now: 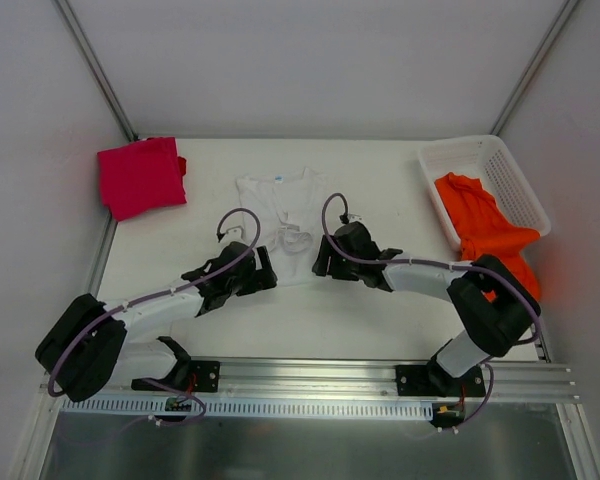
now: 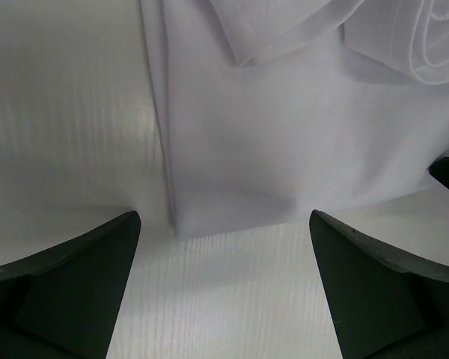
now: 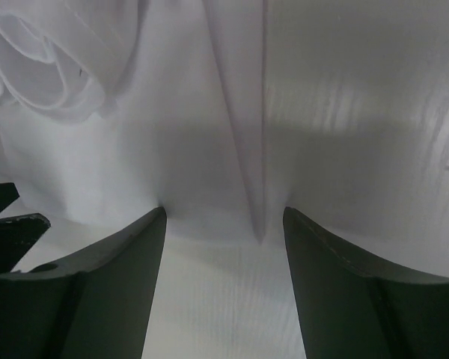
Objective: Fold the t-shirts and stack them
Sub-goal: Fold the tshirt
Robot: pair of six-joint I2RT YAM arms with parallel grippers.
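I have both arms at the near hem of the white shirt [image 1: 285, 205], which lies flat on the tabletop [image 1: 370, 315] just ahead of the fingertips. The left pincer [image 2: 223, 217] stands wide open and grips nothing, with the shirt's near left corner lying between its fingers, a little ahead of them. The right pincer [image 3: 224, 212] is also parted, less widely, and holds nothing; the hem sits right at its tips and a raised crease runs down between them. The magenta shirt [image 1: 140, 177] lies folded well off beyond and left of the left pincer, and the orange shirt [image 1: 480, 225] hangs over the basket [image 1: 520, 185] well to the right of the right one. My worry is the grasp itself. If I close from here without going lower and further in, the left fingers may shut on bare tabletop short of the corner, or take only the top layer. The right could nip only that crease and bunch the cloth. Loose rolled folds lie ahead of both pincers, towards the middle, and I judge they would drag and spoil the fold if one arm lifts sooner than the other. The pincers are near each other, each showing in the other's wrist view, so any inward drift risks a knock
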